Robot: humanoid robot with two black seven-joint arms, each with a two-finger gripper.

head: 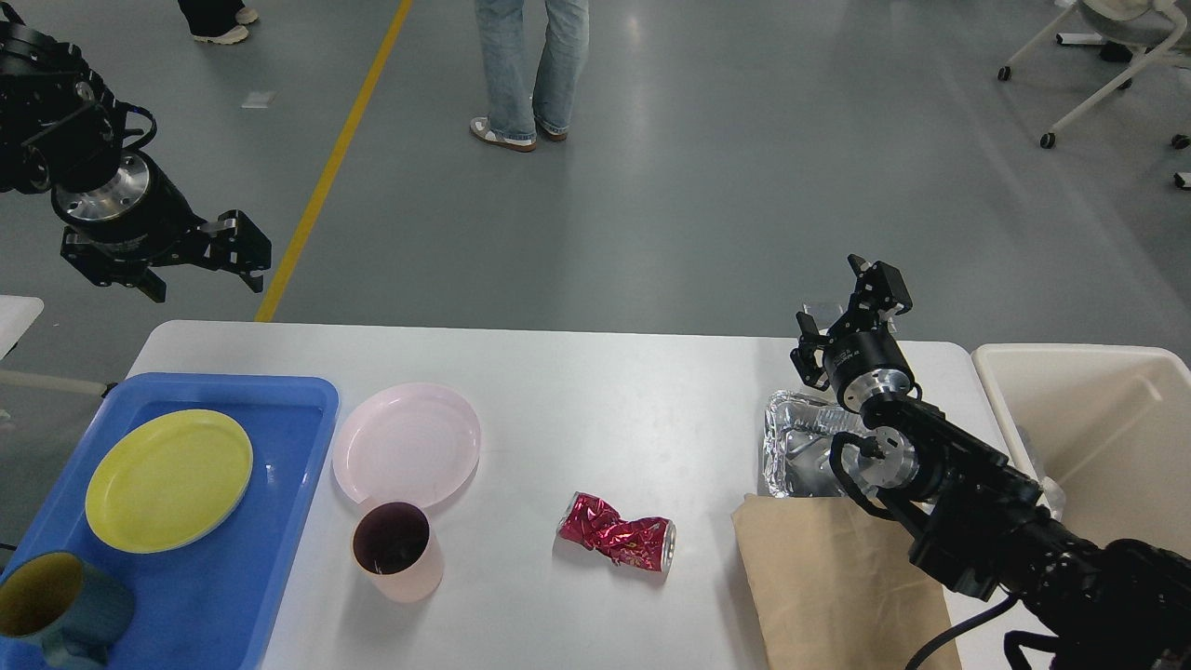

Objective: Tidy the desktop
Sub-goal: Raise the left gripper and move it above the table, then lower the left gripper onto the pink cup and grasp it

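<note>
Head view: the desktop (577,409), a white rectangular top with rounded corners, fills the lower half of the picture, with grey floor beyond its far edge. At its left end sits a blue plastic tray (279,521) that overhangs the near-left edge; inside it lie a yellow plate (169,480) and, at the near corner, a dark teal mug (60,609) with a yellowish inside. Just beside the tray on the bare top rests a pale pink plate (407,443), and a pink cup (395,551) stands upright at that plate's near rim, overlapping it. Near the middle lies a crushed red can (618,542) on its side. Toward the right end a crumpled foil container (802,456) sits partly behind the right arm, and a brown paper bag (837,586) lies flat just in front of it. A beige plastic bin (1098,419) stands just off the right end of the top.

The left gripper (200,263) hangs above the floor past the far-left corner, fingers apart and holding nothing. The right gripper (837,302) is raised over the far right edge, above the foil container, its two fingers spread and empty.
</note>
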